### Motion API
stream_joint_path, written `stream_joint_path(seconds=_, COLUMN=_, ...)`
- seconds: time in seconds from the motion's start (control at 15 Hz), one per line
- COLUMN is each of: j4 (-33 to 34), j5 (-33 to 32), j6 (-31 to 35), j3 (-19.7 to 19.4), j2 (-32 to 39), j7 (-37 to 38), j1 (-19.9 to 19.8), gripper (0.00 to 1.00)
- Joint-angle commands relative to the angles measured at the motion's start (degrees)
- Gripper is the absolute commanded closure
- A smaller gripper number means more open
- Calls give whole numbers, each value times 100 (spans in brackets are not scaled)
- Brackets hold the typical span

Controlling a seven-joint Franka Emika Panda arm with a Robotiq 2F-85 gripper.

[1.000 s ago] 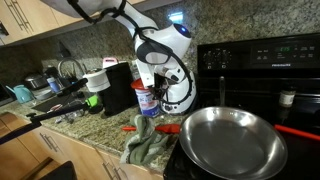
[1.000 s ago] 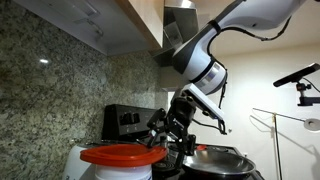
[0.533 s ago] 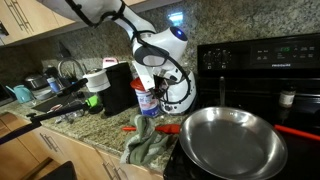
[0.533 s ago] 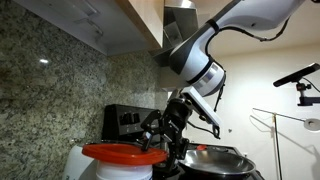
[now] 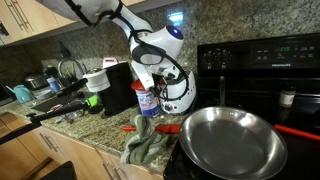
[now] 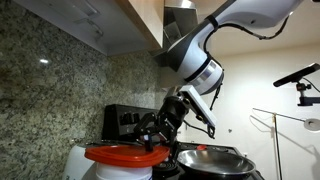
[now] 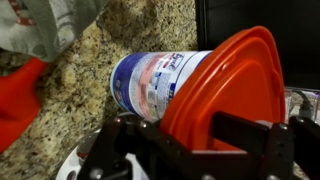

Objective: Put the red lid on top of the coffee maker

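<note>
At right in the wrist view, the claw (image 7: pixel 190 138) is closing on the red lid (image 7: pixel 225 95) close by a labelled jar (image 7: pixel 150 80); keeping it level while carrying toward the coffee maker (image 5: pixel 118 88) is looking wisest

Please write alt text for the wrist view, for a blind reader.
The gripper is closing around the red lid's edge, in front of a white labelled jar. Behind lies a speckled granite counter with a grey cloth.
</note>
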Motion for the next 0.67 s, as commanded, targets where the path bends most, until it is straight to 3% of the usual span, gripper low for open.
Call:
stream_joint_path(seconds=0.0, j4=-318, j5=14, j6=256, j3=48, j2=-173, j7=-242, j1=46, gripper=99)
stream_joint_path(seconds=0.4, j4=-1358, j5=158, j6=599, j3=223, j2=-1207, j7=-1251, j1=-6, gripper=99)
stream_joint_path(seconds=0.6, j4=-1944, j5=585, j6=750, j3=301, j2=-1898, j7=-2009, j1=-71, gripper=100)
